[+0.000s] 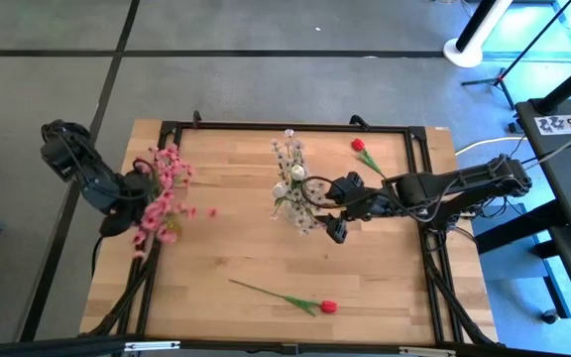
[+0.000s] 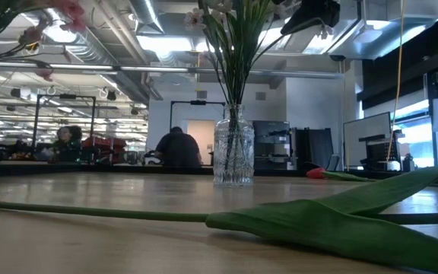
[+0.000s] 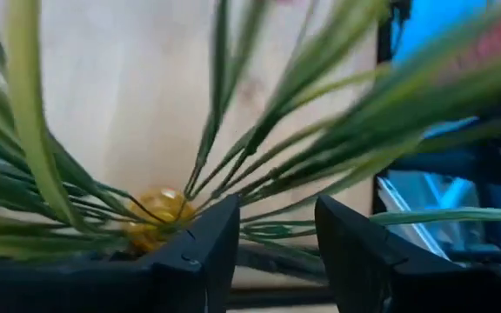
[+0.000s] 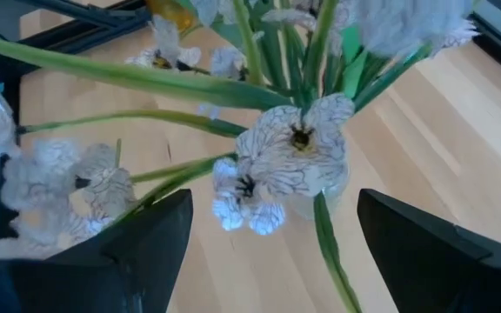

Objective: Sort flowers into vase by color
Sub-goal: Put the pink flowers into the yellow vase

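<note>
Pink flowers (image 1: 164, 190) stand bunched at the table's left edge, and their green stems (image 3: 259, 130) fan out past my left gripper (image 3: 277, 248). That gripper is part open, among the stems. White flowers (image 1: 293, 178) stand in a glass vase (image 2: 233, 156) at mid-table. My right gripper (image 4: 272, 252) hangs wide open just right of them, with white blossoms (image 4: 290, 156) ahead of its gap. One red rosebud (image 1: 362, 149) lies at the far right. Another (image 1: 327, 306) lies near the front edge, its stem flat on the wood. The pink bunch stands in an amber vase. My left gripper comes slanting down into the pink flowers' stems where they draw together. A few thin stems (image 3: 272, 228) cross the gap between its two fingers, and others lie along one finger (image 3: 200, 243). The gap is wider than they are. I cannot tell whether the fingers touch them.
A black frame (image 1: 295, 126) runs along the table's edges. A long green leaf (image 2: 341, 221) of the near rosebud lies in the foreground. Bare wood (image 1: 236, 248) lies between the two bunches. People sit in the room beyond the table.
</note>
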Available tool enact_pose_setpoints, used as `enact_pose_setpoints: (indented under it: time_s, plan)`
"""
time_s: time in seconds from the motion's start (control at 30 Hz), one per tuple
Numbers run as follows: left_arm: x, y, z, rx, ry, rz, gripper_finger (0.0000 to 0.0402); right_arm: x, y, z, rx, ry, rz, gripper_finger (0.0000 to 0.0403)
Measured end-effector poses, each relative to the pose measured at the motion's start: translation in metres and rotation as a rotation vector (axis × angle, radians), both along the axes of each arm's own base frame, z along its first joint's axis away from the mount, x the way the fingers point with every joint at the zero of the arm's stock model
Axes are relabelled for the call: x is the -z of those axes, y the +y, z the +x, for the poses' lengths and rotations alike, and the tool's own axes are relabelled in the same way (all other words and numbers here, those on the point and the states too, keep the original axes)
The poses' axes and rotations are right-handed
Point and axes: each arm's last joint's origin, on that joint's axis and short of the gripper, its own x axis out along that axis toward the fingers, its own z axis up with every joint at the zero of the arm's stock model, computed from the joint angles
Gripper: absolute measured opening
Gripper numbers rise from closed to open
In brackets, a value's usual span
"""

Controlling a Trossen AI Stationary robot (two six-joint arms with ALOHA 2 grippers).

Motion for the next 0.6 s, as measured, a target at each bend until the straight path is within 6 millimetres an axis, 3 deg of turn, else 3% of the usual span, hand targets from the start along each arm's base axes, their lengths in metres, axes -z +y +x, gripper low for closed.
enact_pose_setpoints:
  time_s: [0.17,0.4,0.6]
  plan:
    - [-0.0023,0.0015,-0.0001,0.014,-0.035,0.032,0.0149,0.0006,0.0002,0.0005,-0.002,0.003,0.001,0.0326]
    - [-0.0022,0.0006,-0.0004,0.240,-0.082,0.129,0.0149,0.0006,0.0004,0.0004,-0.003,0.003,0.001,0.0326]
    - [-0.0023,0.0014,0.0004,0.242,-0.105,0.170,0.0149,0.0008,0.0012,0.0004,-0.023,0.007,0.018,0.0326]
